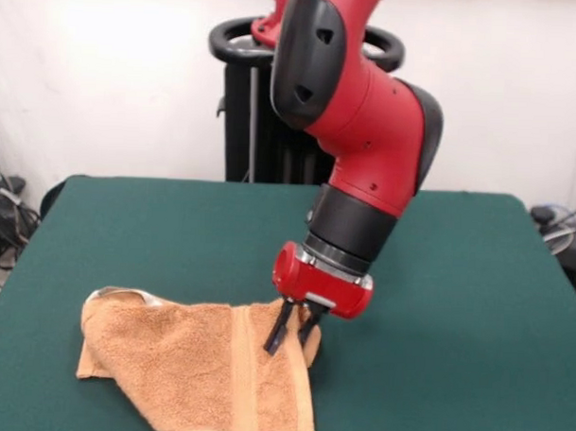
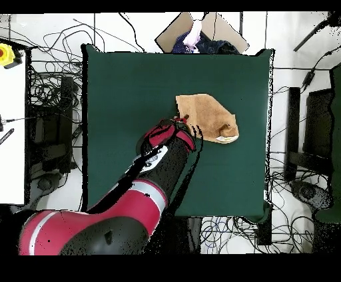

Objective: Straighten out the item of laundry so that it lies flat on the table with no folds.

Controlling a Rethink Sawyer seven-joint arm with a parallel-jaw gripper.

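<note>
The orange-tan towel (image 1: 197, 373) lies on the dark green table (image 1: 174, 230) near its front edge, left of centre. It is crumpled. Its left end is bunched and folded over, and a flat woven band runs down its right part. My gripper (image 1: 285, 346) is down at the towel's far right corner, touching or just above the cloth. In the overhead view the towel (image 2: 206, 114) sits right of the table's (image 2: 133, 86) centre, with a raised lump at its right end, and my gripper (image 2: 181, 123) is at its left edge. A white tag shows at the towel's bunched end.
The black pedestal (image 1: 263, 111) stands behind the table's far edge. In the overhead view, an open cardboard box with cloth in it (image 2: 200, 33) sits beyond the top edge. Tangled cables (image 2: 53, 100) lie on the floor to the left and right.
</note>
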